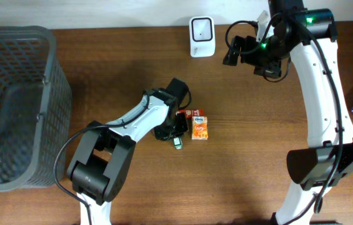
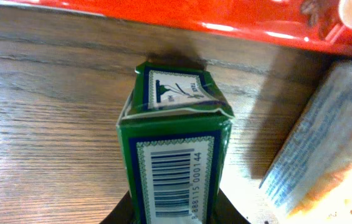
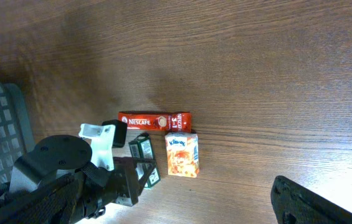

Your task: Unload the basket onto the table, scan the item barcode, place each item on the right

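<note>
Left jaws clamp the green box (image 2: 176,155) on the tabletop (image 1: 257,137); carrying it to the far scanner (image 1: 201,36) remains. Right jaws apart.

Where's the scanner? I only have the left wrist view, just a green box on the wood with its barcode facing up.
Observer: The white scanner stands at the far edge of the table, beyond the green box, toward the right arm's side.
Operator: What's the red thing past the box?
Observer: A Nescafe stick, lying flat beside it.
Operator: Anything off to the left?
Observer: A grey basket sits at the table's left end.
</note>
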Controlling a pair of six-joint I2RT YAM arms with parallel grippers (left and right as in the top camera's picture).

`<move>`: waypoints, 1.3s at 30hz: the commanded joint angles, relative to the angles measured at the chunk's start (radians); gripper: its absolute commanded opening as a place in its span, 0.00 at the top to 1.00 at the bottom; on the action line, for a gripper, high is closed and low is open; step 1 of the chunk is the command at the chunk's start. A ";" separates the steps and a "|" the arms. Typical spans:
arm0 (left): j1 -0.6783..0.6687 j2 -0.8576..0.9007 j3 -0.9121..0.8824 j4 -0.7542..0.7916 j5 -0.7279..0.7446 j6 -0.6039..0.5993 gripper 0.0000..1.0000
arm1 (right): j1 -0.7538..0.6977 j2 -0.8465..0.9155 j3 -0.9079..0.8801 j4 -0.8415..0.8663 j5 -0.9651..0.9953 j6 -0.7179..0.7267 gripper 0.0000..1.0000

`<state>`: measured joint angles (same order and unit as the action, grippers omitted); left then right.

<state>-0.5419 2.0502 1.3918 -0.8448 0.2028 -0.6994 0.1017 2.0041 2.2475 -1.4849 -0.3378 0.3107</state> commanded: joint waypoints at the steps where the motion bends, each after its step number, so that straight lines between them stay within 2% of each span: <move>1: 0.021 0.008 0.041 -0.006 0.182 0.165 0.82 | 0.003 0.001 0.000 0.001 0.010 -0.006 0.02; 4: 0.072 -0.012 0.132 -0.034 0.505 0.328 0.79 | 0.003 0.001 0.000 0.001 0.010 -0.006 0.01; 11: 0.294 -0.014 0.163 0.032 0.957 0.357 0.78 | 0.003 0.001 0.000 0.008 0.009 -0.005 0.02; 12: 0.328 -0.014 0.163 0.056 1.043 0.356 0.77 | 0.003 0.001 0.000 0.055 -0.003 0.074 0.01; 14: 0.360 -0.014 0.163 0.120 1.146 0.310 0.77 | 0.003 0.001 0.000 0.122 -0.019 0.095 0.01; 15: 0.365 -0.014 0.163 0.154 1.161 0.277 0.78 | 0.003 0.003 -0.001 0.133 -0.062 0.082 0.01; 17: 0.365 -0.014 0.163 0.254 1.243 0.208 0.77 | 0.003 0.016 -0.051 0.173 -0.294 -0.047 0.01; 18: 0.369 -0.014 0.163 0.325 1.287 0.159 0.78 | 0.000 0.034 -0.113 0.219 -0.486 -0.118 0.01; 19: 0.369 -0.014 0.163 0.338 1.287 0.145 0.77 | -0.005 0.051 -0.177 0.275 -0.701 -0.180 0.01; 20: 0.369 -0.014 0.163 0.340 1.295 0.141 0.78 | -0.010 0.059 -0.243 0.325 -0.818 -0.192 0.01; 22: 0.370 -0.014 0.163 0.341 1.301 0.126 0.78 | -0.017 0.062 -0.350 0.412 -0.896 -0.192 0.00; 23: 0.373 -0.014 0.163 0.341 1.301 0.123 0.78 | -0.017 0.061 -0.410 0.479 -0.976 -0.192 0.10; 25: 0.372 -0.014 0.163 0.340 1.302 0.115 0.78 | -0.009 0.062 -0.469 0.555 -1.011 -0.191 0.14; 28: 0.372 -0.014 0.163 0.340 1.302 0.108 0.78 | 0.013 0.063 -0.480 0.574 -1.042 -0.173 0.20; 30: 0.372 -0.014 0.163 0.339 1.304 0.080 0.79 | 0.043 0.077 -0.480 0.626 -1.009 -0.040 0.21; 35: 0.372 -0.014 0.163 0.339 1.331 0.078 0.79 | 0.093 0.142 -0.480 0.694 -1.009 0.039 0.23; 36: 0.372 -0.014 0.163 0.339 1.331 0.078 0.79 | 0.093 0.144 -0.480 0.697 -1.009 0.039 0.27; 37: 0.372 -0.014 0.163 0.339 1.331 0.078 0.79 | 0.093 0.144 -0.480 0.705 -1.008 0.043 0.41; 39: 0.373 -0.014 0.163 0.339 1.331 0.078 0.79 | 0.093 0.144 -0.480 0.709 -1.004 0.047 0.47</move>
<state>-0.1761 2.0514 1.5394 -0.5106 1.5013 -0.6224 0.1905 2.1407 1.7744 -0.7776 -1.3369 0.3519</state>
